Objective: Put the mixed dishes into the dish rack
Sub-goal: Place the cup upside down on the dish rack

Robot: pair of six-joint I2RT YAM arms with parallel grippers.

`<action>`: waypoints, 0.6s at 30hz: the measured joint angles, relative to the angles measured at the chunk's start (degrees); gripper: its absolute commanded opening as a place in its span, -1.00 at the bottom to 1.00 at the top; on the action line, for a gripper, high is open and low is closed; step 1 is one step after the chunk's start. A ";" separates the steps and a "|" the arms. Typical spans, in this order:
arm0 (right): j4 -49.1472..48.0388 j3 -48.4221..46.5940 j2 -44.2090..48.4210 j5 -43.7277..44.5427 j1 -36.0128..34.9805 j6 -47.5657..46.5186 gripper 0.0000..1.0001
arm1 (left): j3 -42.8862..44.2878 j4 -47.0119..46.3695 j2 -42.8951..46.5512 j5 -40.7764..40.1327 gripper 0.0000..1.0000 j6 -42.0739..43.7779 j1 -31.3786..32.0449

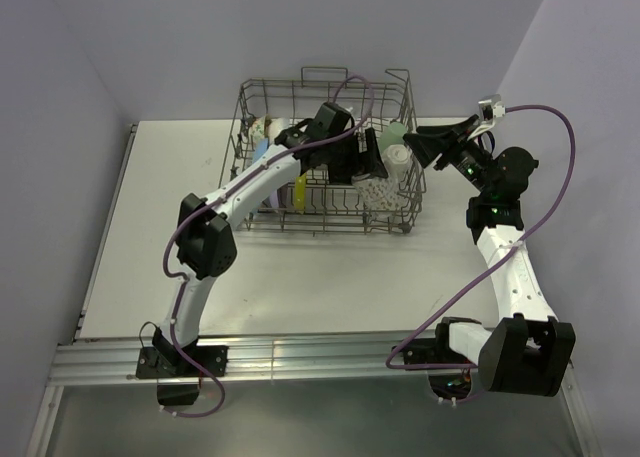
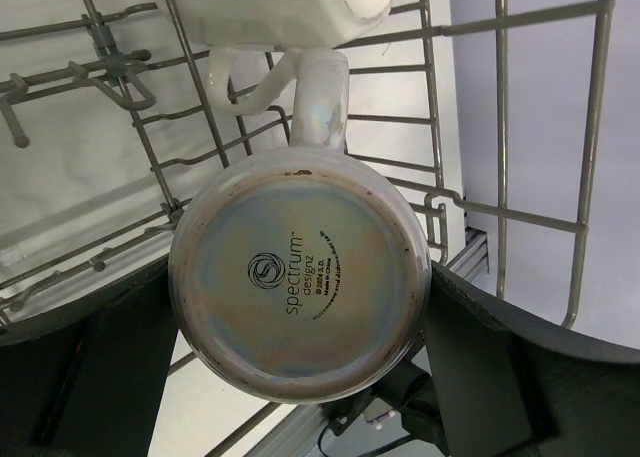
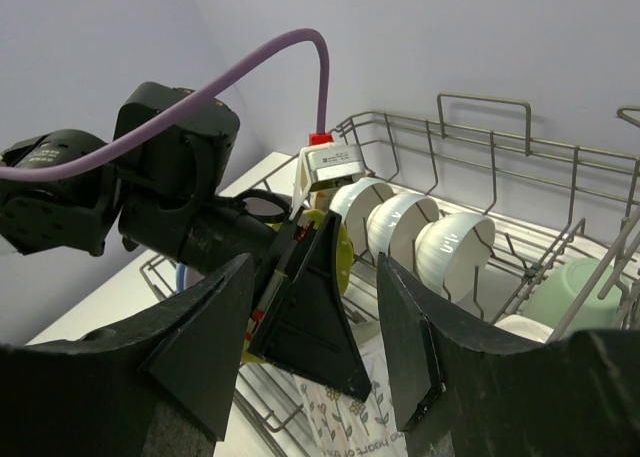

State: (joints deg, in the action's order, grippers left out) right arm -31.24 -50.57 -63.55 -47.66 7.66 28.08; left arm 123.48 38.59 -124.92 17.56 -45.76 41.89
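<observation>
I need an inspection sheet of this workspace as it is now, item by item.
Surface: white table, dish rack at its far middle.
Job's things: three white bowls on edge, pale green cup, floral mug, yellow-green plate in rack.
Clutter: nothing seen.
Grippers: left gripper inside rack, shut on mug; right gripper open, empty, beside rack.
Cables: purple cables in loose loops, one arching over rack.
Surroundings: lavender walls, metal rail at near edge.

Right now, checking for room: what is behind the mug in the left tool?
A white mug, handle toward the held mug, and rack wires. The held mug's base covers whatever sits directly behind it.
</observation>
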 measured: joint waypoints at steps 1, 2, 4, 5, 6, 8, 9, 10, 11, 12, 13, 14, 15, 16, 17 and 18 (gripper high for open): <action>0.00 0.00 0.00 0.00 0.00 0.00 0.19 | 0.00 0.02 0.00 -0.31 -1.00 0.15 0.26; 0.00 0.00 0.00 0.00 0.00 0.00 0.20 | 0.00 0.00 0.00 -0.59 -1.00 0.50 0.55; 0.00 0.00 0.00 0.00 0.00 0.00 0.19 | 0.17 0.00 0.00 -1.42 -1.00 1.36 1.29; 0.00 0.00 0.00 0.00 0.00 -0.02 0.20 | 0.31 0.02 0.00 -2.01 -1.00 1.68 1.60; 0.00 0.00 0.00 0.00 0.00 -0.02 0.19 | 0.46 -0.02 0.00 -2.69 -1.00 2.12 1.92; 0.00 0.00 0.00 0.00 0.00 -0.02 0.19 | 1.11 0.20 -0.07 -3.85 -1.00 3.15 2.49; 0.00 0.00 0.00 0.00 0.00 -0.02 0.19 | 1.51 0.28 -0.09 -4.44 -1.00 3.58 2.78; 0.00 0.00 0.00 0.00 0.00 -0.02 0.19 | 1.90 0.33 -0.09 -5.03 -1.00 4.20 3.06; 0.00 0.00 0.00 0.00 0.00 0.00 0.19 | 2.25 0.35 -0.09 -5.73 -1.00 4.74 3.37; 0.02 0.00 0.00 0.00 0.00 -0.02 0.19 | 2.49 0.35 -0.09 -6.23 -1.00 5.11 3.65; 0.00 0.00 0.00 0.00 0.00 0.00 0.19 | 2.78 0.33 -0.09 -6.99 -1.00 5.68 3.93; 0.00 0.00 0.00 0.00 0.00 0.00 0.20 | 2.86 0.33 -0.09 -7.56 -1.00 6.19 4.17; 0.00 0.00 0.00 0.00 0.00 0.00 0.20 | 2.89 0.33 -0.09 -8.26 -1.00 6.64 4.46; 0.00 0.00 0.00 0.00 0.00 0.00 0.19 | 2.89 0.31 -0.09 -8.90 -1.00 7.21 4.72; 0.02 0.00 0.00 0.00 0.00 0.00 0.19 | 2.89 0.35 -0.11 -9.73 -1.00 7.69 4.96; 0.00 0.00 0.00 0.00 0.00 0.00 0.19 | 2.89 0.35 -0.20 -10.43 -1.00 8.26 5.20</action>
State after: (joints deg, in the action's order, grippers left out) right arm -31.24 -50.57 -63.55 -47.66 7.66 28.08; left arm 126.37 38.94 -125.12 7.14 -37.50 47.09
